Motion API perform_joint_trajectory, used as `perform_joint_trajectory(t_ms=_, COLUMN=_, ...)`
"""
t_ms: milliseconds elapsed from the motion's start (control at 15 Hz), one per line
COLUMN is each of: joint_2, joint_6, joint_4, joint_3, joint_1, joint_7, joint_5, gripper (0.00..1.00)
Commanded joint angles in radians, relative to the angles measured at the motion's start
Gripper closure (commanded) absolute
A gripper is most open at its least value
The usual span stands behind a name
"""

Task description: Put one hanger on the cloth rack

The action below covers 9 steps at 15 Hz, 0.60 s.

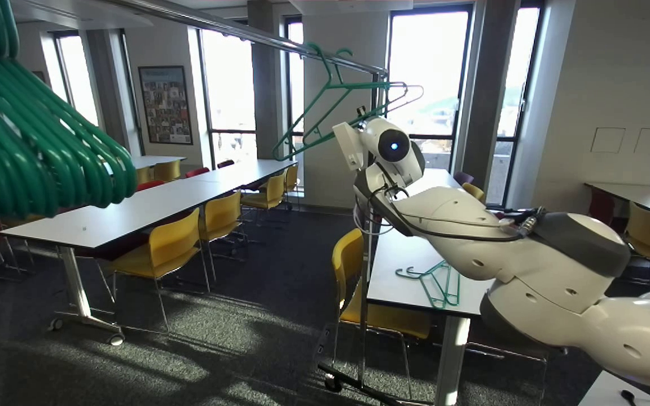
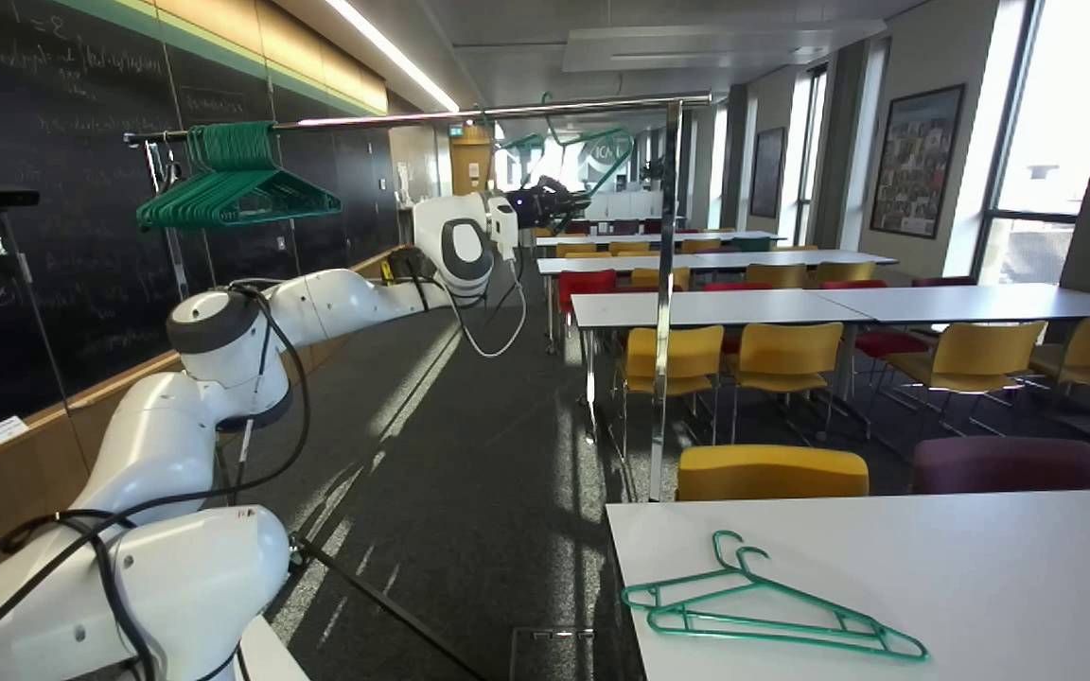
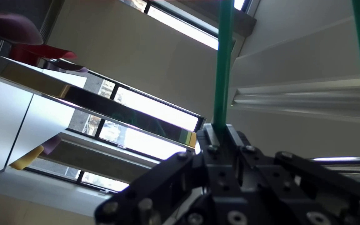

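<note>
Cloth rack [image 2: 667,284], one, standing; horizontal top bar [image 2: 375,118]. Hanger [image 3: 224,68], green, hook end up at that bar, body below; whether its hook is seated cannot be told, and release presumably turns on that. Hand [image 3: 220,129], one: below bar, clamped on hanger tubing.

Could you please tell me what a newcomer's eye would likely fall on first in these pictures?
Probably the bunch of green hangers, looming large at the left edge of an exterior view. Next, perhaps, the white robot arm reaching in from the right there, its tool gripping a hanger close to the cloth rack's top bar. Two hangers on the white table might follow.
</note>
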State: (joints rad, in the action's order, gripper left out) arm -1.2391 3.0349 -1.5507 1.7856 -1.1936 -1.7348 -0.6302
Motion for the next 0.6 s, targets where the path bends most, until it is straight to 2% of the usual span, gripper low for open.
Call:
perform_joint_trajectory(t_ms=0, joint_2=-0.009, joint_6=0.036, joint_4=-0.071, joint_3=0.028, joint_1=-0.034, joint_7=-0.085, joint_5=0.011, gripper=0.97)
perform_joint_trajectory(t_ms=533, joint_2=-0.052, joint_6=0.037, joint_4=-0.159, joint_3=0.007, joint_1=-0.074, joint_7=-0.183, joint_5=0.012, gripper=0.97)
